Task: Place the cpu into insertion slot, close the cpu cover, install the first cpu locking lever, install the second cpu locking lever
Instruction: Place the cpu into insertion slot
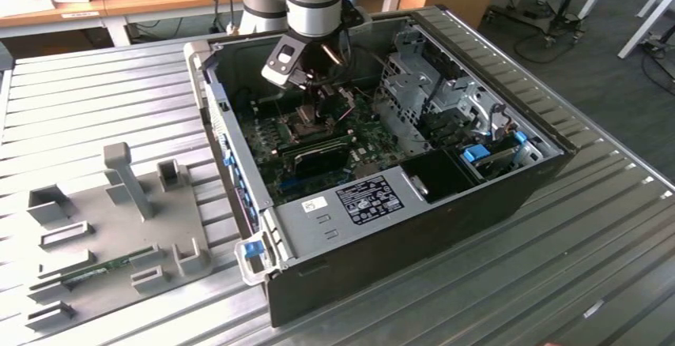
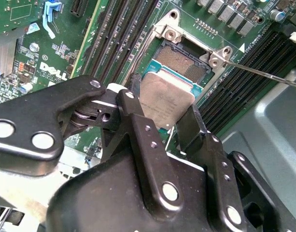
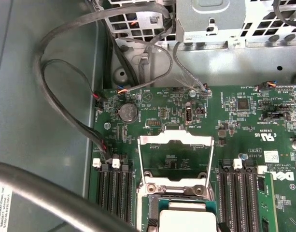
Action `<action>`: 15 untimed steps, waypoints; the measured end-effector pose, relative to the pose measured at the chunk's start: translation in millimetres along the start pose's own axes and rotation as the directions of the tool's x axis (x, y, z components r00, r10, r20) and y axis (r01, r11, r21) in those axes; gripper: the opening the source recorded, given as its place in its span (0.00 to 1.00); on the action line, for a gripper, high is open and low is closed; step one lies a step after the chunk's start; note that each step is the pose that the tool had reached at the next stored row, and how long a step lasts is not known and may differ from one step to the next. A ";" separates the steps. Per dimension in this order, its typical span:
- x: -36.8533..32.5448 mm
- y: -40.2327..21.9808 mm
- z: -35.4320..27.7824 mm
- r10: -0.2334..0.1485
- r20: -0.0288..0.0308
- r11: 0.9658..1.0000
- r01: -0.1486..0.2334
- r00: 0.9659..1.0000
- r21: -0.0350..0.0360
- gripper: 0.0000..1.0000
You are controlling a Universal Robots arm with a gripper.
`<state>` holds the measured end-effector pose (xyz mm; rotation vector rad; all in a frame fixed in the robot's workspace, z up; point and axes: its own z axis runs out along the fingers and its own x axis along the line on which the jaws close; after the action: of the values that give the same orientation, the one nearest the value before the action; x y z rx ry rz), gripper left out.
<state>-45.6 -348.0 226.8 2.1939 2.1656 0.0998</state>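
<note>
My gripper (image 2: 160, 110) is shut on the cpu (image 2: 166, 100), a thin square chip with a dull grey top, pinched by two opposite edges between the black fingers (image 2: 133, 116). The chip hangs over one side of the open insertion slot (image 2: 179, 60), whose gold contact field still shows beyond it. Whether it touches the slot is unclear. The cpu cover (image 3: 176, 140) is swung open and lies back beyond the socket, with the cpu (image 3: 186, 218) at the picture's edge. A thin locking lever (image 2: 263, 76) sticks out beside the socket. In the exterior view the gripper (image 1: 309, 115) reaches down into the open computer case (image 1: 348, 227).
Black memory slots (image 2: 116, 34) flank the socket on both sides. Grey cables (image 3: 65, 87) loop by the case wall, and a metal drive cage (image 1: 422, 85) stands close to the arm. On the exterior view's left, a grey fixture plate (image 1: 116, 227) sits on the ribbed metal table.
</note>
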 end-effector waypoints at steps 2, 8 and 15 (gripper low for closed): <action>0.1 -0.1 0.8 -0.004 -0.001 1.000 0.004 1.000 0.000 0.54; 0.0 -0.7 2.2 -0.010 -0.001 1.000 0.010 1.000 0.000 0.54; 0.0 -0.7 2.6 -0.024 -0.002 1.000 0.024 1.000 0.000 0.54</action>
<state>-46.1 -348.0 224.1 2.1678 2.1928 0.1011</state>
